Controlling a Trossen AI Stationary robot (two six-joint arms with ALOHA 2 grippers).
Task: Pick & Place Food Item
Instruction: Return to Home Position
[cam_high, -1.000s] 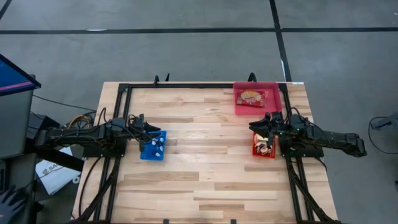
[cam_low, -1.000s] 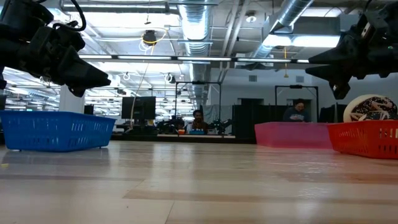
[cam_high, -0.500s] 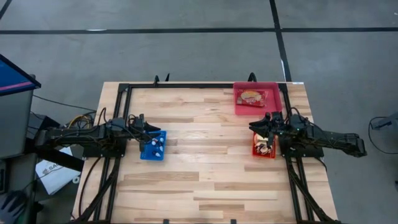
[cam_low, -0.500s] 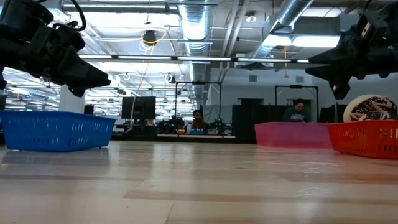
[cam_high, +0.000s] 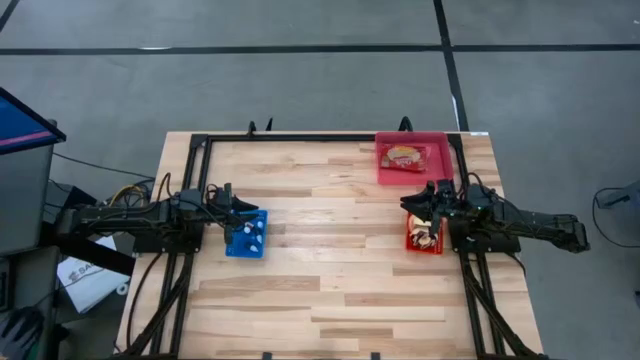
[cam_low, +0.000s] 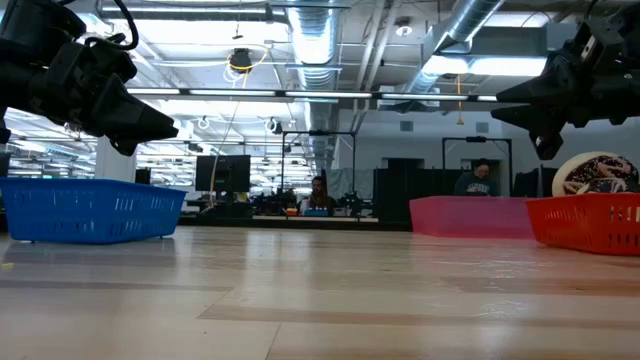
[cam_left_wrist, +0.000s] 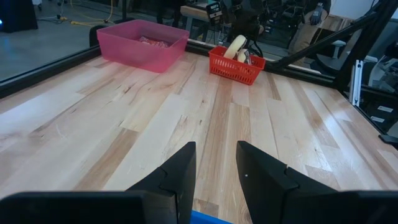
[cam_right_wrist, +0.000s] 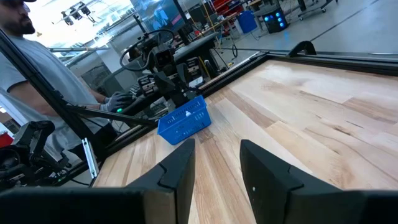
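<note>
Red popcorn bag (cam_high: 405, 155) lies in pink bin (cam_high: 382, 175), far right on table (cam_high: 330, 290). Donut (cam_low: 598, 172) sits in red bin (cam_high: 410, 246), just nearer. Right gripper (cam_right_wrist: 216, 143) hovers over the red bin, left gripper (cam_left_wrist: 214, 144) over blue bin (cam_high: 232, 250) at left. Both have jaws narrowly parted, empty.

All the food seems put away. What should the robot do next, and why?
Probably draw both arms back to rest: the left hand and right hand are open and empty, and the popcorn bag lies in the pink bin.
</note>
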